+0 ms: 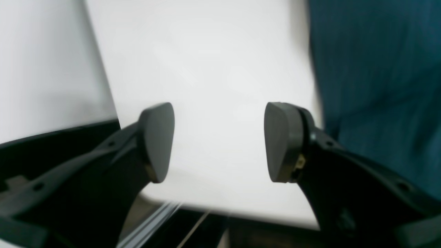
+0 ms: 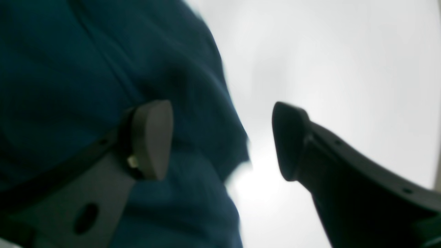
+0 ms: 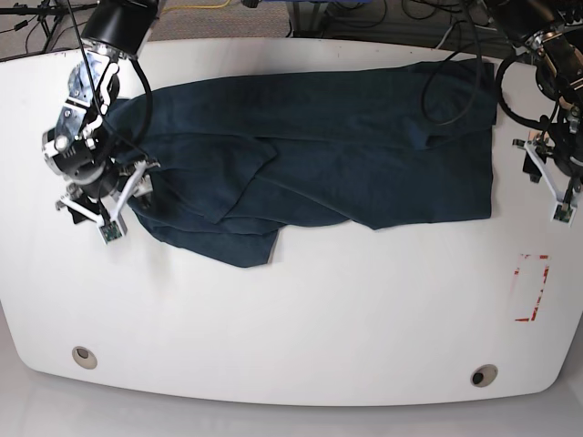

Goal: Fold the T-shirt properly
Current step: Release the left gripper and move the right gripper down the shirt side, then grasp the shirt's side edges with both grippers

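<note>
The right gripper [image 2: 222,141] hangs at the shirt's crumpled end, its fingers spread with nothing between them; one pad [image 2: 151,137] lies over the cloth and the other over bare table, so it straddles the edge, probably placed for a fresh grip. The T-shirt [image 3: 319,150] lies across the far half of the white table [image 3: 291,319], partly folded, with loose layers bunched toward the right arm's side. The left gripper [image 1: 218,141] sits just beside the opposite edge, released and empty. A red marked rectangle [image 3: 531,288] lies on the table nearby. Cables [image 3: 455,73] trail over the shirt's far corner and could snag
</note>
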Motion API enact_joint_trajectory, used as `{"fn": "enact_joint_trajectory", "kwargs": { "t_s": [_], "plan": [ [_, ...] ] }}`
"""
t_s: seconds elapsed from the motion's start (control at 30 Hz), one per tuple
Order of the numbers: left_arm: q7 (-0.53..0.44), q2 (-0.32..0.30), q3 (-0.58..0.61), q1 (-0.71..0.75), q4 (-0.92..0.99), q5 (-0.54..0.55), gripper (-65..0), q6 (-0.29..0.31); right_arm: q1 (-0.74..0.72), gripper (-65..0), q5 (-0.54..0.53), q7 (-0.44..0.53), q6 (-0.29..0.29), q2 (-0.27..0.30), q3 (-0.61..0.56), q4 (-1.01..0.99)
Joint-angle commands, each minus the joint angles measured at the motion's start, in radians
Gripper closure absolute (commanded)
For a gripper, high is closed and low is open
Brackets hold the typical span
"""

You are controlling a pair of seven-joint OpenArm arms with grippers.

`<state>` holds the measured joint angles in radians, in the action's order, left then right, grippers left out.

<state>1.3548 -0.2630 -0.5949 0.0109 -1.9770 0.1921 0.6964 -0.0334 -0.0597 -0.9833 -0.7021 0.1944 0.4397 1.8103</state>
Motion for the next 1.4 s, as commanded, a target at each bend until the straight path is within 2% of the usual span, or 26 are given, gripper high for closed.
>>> {"fn": "enact_joint_trajectory", "kwargs": {
  "t_s": [0.0, 0.23, 0.47, 0.77, 1.07, 1.13, 1.23, 1.37],
  "plan": [
    [-0.005, 0.011, 0.002, -0.052, -0.011, 0.002, -38.5, 0.002, -0.082, -45.8, 0.034, 0.043, 0.004, -0.002, 0.008, -0.091],
    [-0.005, 0.014, 0.091, -0.118, 0.003, 0.004, -38.5, 0.002, -0.253, -46.0, 0.073, 0.149, 0.004, -0.006, 0.009, -0.363],
    [-0.005, 0.040, 0.088, -0.121, 0.002, 0.004, -38.5, 0.002, -0.340, -46.0, 0.073, 0.251, 0.004, 0.007, 0.009, -0.585],
    [-0.007, 0.038, 0.082, -0.116, 0.005, 0.004, -38.5, 0.002, -0.351, -46.0, 0.074, 0.399, 0.004, 0.006, 0.009, -0.782],
    [-0.007, 0.037, 0.082, -0.118, 0.009, 0.002, -38.5, 0.002, -0.336, -44.9, 0.074, 0.433, 0.004, 0.004, 0.009, -0.835],
    [-0.007, 0.038, 0.082, -0.122, 0.011, 0.002, -38.8, 0.002, -0.328, -40.1, 0.074, 0.433, 0.004, 0.003, 0.008, -0.834],
    [-0.011, 0.040, 0.082, -0.124, 0.034, 0.000, -38.9, 0.002, -0.328, -26.0, 0.076, 0.433, 0.004, -0.008, 0.008, -0.834],
    [-0.064, 0.040, 0.091, -0.125, 0.084, 0.004, -39.3, -0.090, -0.326, -6.7, 0.076, 0.432, 0.004, -0.011, 0.008, -0.832]
  ]
}}
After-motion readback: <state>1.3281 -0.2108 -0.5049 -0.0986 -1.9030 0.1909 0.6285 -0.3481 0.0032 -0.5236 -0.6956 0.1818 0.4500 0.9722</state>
